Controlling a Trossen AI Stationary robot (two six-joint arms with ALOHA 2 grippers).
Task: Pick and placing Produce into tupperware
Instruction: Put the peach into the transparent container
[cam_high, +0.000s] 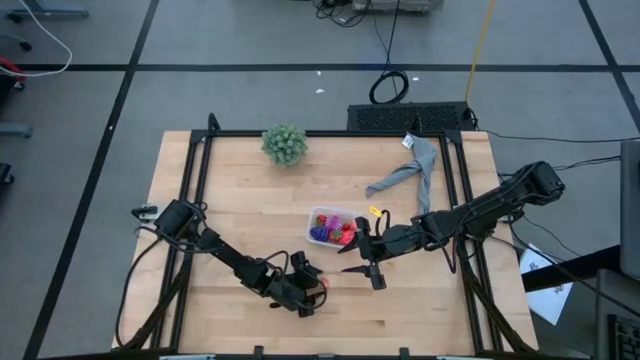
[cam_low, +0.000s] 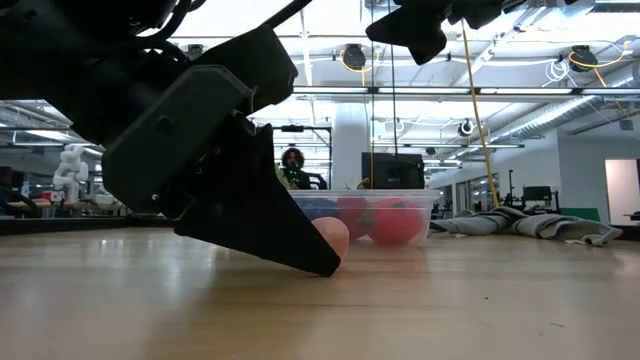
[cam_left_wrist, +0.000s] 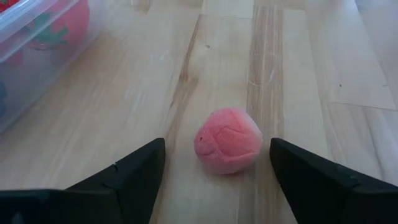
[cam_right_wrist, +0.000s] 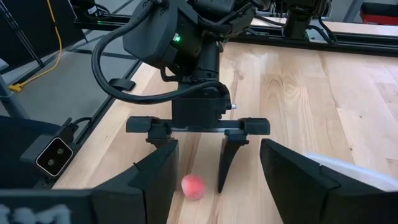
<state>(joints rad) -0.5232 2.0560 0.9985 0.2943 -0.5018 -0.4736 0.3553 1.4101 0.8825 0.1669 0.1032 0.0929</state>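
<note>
A pink ball-shaped fruit (cam_left_wrist: 227, 140) rests on the wooden table, a little toward the near edge from the tupperware (cam_high: 320, 212). My left gripper (cam_left_wrist: 217, 142) is open and low at the table. One finger stands on each side of the pink fruit, with a small gap on both sides. The clear tupperware (cam_left_wrist: 25, 56) holds red, magenta and purple fruits (cam_high: 335, 232). My right gripper (cam_high: 362, 262) hangs open above the table, just right of the pink fruit, with nothing between its fingers.
A green bushy plant (cam_high: 285, 143) stands at the far edge, and a grey cloth (cam_high: 410, 175) lies at the far right. A small yellow tag is on my right arm's cable. Black frame rails (cam_high: 190, 200) run along the table's left and right sides.
</note>
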